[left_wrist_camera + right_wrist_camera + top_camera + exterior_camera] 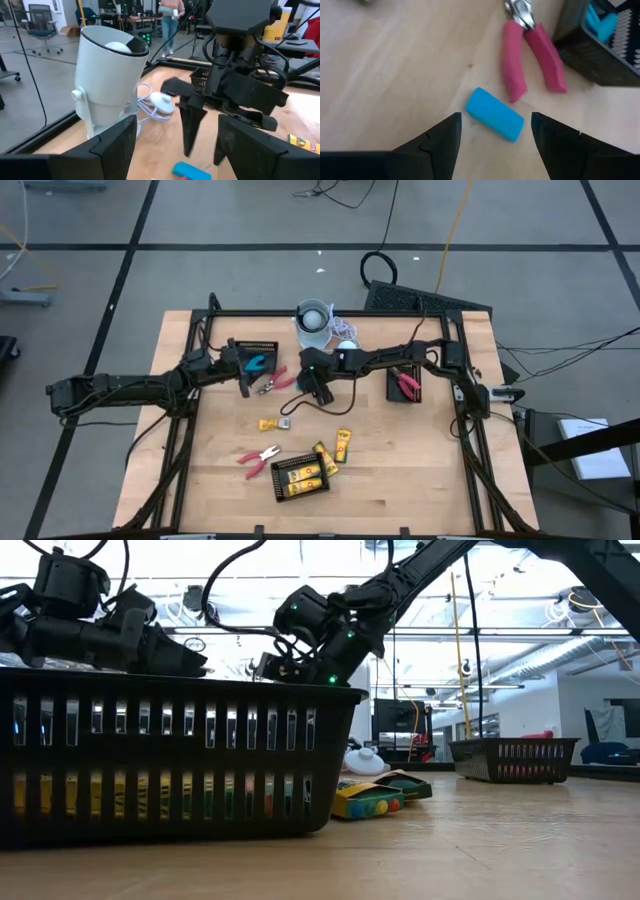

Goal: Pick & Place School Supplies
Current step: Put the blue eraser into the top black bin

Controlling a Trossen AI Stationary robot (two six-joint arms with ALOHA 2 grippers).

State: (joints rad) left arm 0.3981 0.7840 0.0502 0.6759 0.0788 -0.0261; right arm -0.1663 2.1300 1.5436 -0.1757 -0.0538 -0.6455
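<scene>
A light-blue stick (495, 121) lies flat on the wooden table beside red-handled pliers (530, 60). My right gripper (496, 118) hangs open just above the stick, one finger on each side, touching nothing; the left wrist view shows it (202, 155) pointing down over the stick (192, 170). My left gripper (247, 375) is open and level to the left of the table's middle, next to a black tray (257, 356) holding blue sticks. Yellow-and-black pieces (343, 445) and a second pair of red pliers (258, 460) lie on the near half of the table.
A white cup (313, 323) and a white corded disc (345, 345) stand at the far edge. One black tray (403, 385) with red tools sits at the right. Another tray (300, 477) with yellow pieces stands near the front edge. A dark frame borders the table.
</scene>
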